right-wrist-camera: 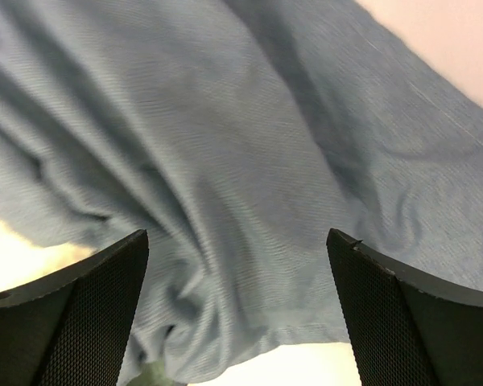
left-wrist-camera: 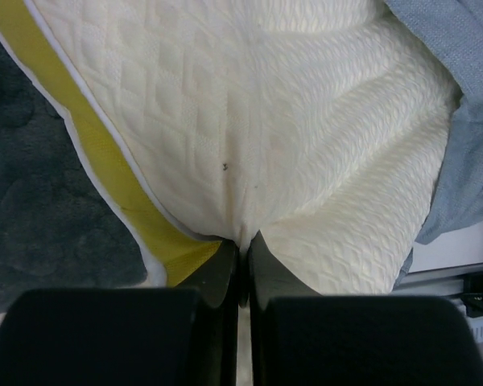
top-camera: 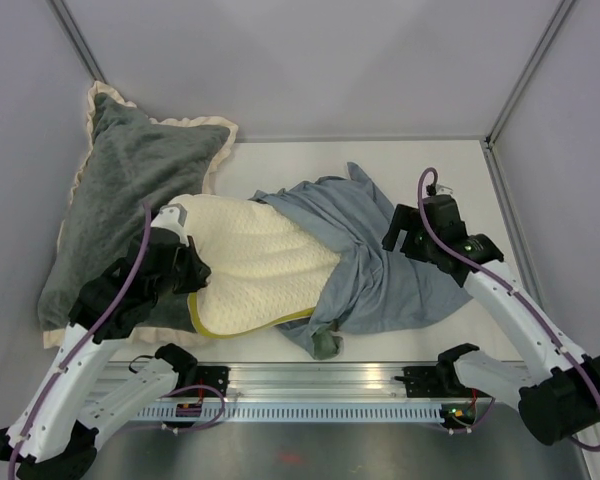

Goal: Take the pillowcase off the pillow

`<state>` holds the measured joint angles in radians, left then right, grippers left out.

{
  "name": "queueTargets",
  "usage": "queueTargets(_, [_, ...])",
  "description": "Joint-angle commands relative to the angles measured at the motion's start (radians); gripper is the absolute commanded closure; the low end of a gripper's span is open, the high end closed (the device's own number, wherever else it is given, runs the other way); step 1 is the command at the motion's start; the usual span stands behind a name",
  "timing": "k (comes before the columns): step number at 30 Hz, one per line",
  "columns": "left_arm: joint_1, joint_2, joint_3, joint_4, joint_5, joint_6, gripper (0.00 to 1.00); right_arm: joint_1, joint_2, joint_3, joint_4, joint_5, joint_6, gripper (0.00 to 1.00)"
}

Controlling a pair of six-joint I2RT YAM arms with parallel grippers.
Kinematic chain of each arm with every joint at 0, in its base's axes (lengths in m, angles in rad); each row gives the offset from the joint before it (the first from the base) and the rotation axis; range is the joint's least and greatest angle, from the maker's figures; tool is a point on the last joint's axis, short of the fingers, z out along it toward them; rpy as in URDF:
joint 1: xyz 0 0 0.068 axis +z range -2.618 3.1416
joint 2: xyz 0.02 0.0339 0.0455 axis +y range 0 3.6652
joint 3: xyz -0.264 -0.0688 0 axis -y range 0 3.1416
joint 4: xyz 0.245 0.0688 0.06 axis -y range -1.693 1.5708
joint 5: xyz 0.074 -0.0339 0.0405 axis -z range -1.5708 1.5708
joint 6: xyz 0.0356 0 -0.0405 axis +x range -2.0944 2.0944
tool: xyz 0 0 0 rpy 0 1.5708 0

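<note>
The cream quilted pillow [top-camera: 260, 260] with its yellow-green edge band lies mid-table, its right end still under the grey-blue pillowcase [top-camera: 380, 285]. The pillowcase is bunched and spread to the right. My left gripper [top-camera: 200, 275] is shut on the pillow's left edge. In the left wrist view its jaws [left-wrist-camera: 243, 245] pinch a fold of the cream pillow [left-wrist-camera: 306, 145] beside the yellow band, with the pillowcase [left-wrist-camera: 467, 96] at the far right. My right gripper [top-camera: 400, 238] stands open at the pillowcase's right side. In the right wrist view the gripper [right-wrist-camera: 237, 237] holds nothing, and the pillowcase [right-wrist-camera: 225, 121] is below.
A large dark grey plush pillow [top-camera: 120, 190] with a cream ruffle leans at the back left, touching the cream pillow; it also shows as a dark grey plush patch [left-wrist-camera: 40, 209]. Enclosure walls stand on three sides. A metal rail [top-camera: 320, 380] runs along the near edge.
</note>
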<state>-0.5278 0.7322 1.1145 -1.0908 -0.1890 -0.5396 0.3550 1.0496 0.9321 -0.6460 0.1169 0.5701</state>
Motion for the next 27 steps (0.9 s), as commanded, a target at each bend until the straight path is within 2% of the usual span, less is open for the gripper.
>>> queueTargets(1, [0.005, -0.017, 0.056, 0.002, -0.116, 0.053, 0.98, -0.004, 0.078, -0.022, -0.081, 0.076, 0.108, 0.02])
queueTargets(5, [0.005, -0.028, 0.061, -0.001, -0.13, 0.062, 0.98, -0.005, 0.164, -0.068, -0.069, 0.055, 0.14, 0.02])
queueTargets(10, [0.005, -0.037, 0.061, -0.006, -0.147, 0.073, 0.98, -0.005, 0.207, -0.116, 0.034, -0.012, 0.129, 0.02])
queueTargets(15, [0.005, -0.039, 0.048, 0.006, -0.13, 0.073, 0.98, -0.004, 0.208, -0.186, 0.149, -0.186, 0.143, 0.09])
queueTargets(17, [0.005, -0.037, 0.047, 0.012, -0.116, 0.07, 0.98, -0.005, 0.207, -0.226, 0.183, -0.194, 0.155, 0.14])
queueTargets(18, [0.005, -0.039, 0.047, 0.012, -0.112, 0.07, 0.98, -0.004, 0.207, -0.237, 0.195, -0.194, 0.162, 0.19])
queueTargets(19, [0.005, -0.037, 0.047, 0.012, -0.11, 0.07, 0.98, -0.004, 0.207, -0.257, 0.209, -0.195, 0.166, 0.46])
queueTargets(22, [0.005, -0.04, 0.051, 0.011, -0.109, 0.069, 0.98, -0.005, 0.217, -0.265, 0.227, -0.174, 0.198, 1.0])
queueTargets(27, [0.005, -0.045, 0.053, 0.0, -0.106, 0.061, 0.98, -0.005, 0.225, -0.181, 0.166, -0.015, 0.197, 1.0])
